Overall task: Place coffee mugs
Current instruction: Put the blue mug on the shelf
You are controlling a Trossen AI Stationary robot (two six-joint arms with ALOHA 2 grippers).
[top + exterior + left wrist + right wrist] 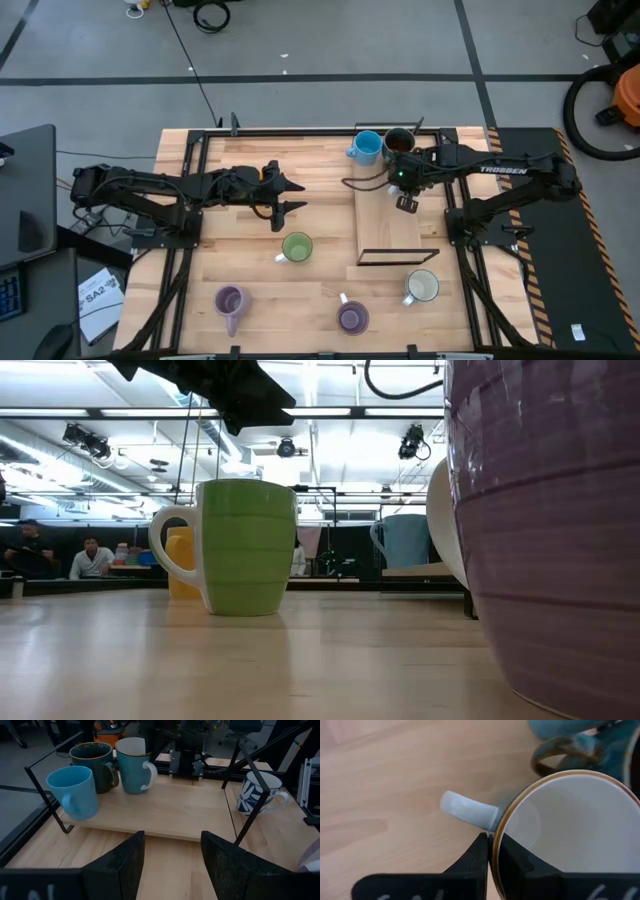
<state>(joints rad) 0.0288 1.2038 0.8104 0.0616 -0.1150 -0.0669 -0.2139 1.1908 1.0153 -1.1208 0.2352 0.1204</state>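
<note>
On the raised wooden board point(388, 225) stand a light blue mug point(75, 792) and a dark green mug point(95, 762). Next to them is a teal mug point(132, 765) with a white inside and a white handle. My right gripper point(491, 840) is shut on this mug's rim. My left gripper point(170, 865) is open and empty, above the table left of the board. On the table stand a green mug point(297, 247), a white mug point(422, 287) and two purple mugs point(231, 301) point(352, 318). An orange-yellow mug point(180, 565) shows behind the green one. My right gripper holds the teal mug by its rim point(496, 836), right beside the white handle point(469, 810). One finger is inside the mug and one outside. The fingers come from above, pointing down. The mug is upright with its base at the board; whether it rests there, I cannot tell.
A thin black metal frame point(45, 795) stands at each end of the board. The white mug with a blue pattern point(262, 792) stands on the table just beyond the board's near end. Bare tabletop point(250, 265) lies around the green mug.
</note>
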